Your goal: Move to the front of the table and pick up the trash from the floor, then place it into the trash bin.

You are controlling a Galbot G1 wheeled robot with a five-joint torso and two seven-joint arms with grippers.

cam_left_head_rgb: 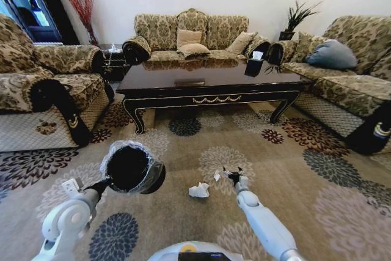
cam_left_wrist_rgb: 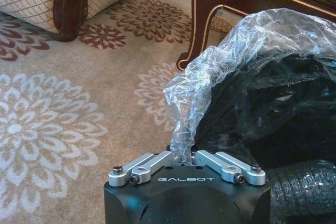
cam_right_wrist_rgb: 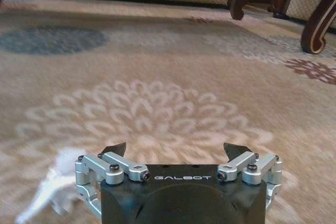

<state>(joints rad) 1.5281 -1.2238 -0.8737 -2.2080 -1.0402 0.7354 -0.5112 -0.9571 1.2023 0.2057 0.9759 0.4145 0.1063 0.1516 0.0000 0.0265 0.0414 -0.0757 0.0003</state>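
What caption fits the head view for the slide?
Left gripper holds the trash bin by its liner; open right gripper hovers beside crumpled paper on the floor.

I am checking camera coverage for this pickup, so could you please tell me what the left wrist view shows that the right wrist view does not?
The left wrist view alone shows the left gripper shut on the clear liner of the trash bin, held off the floor, beside a sofa corner. The right wrist view alone shows the right gripper open just above the carpet, with a blurred crumpled white paper wad beside it. Both share the floor with its flower medallions and a curved leg of the table.
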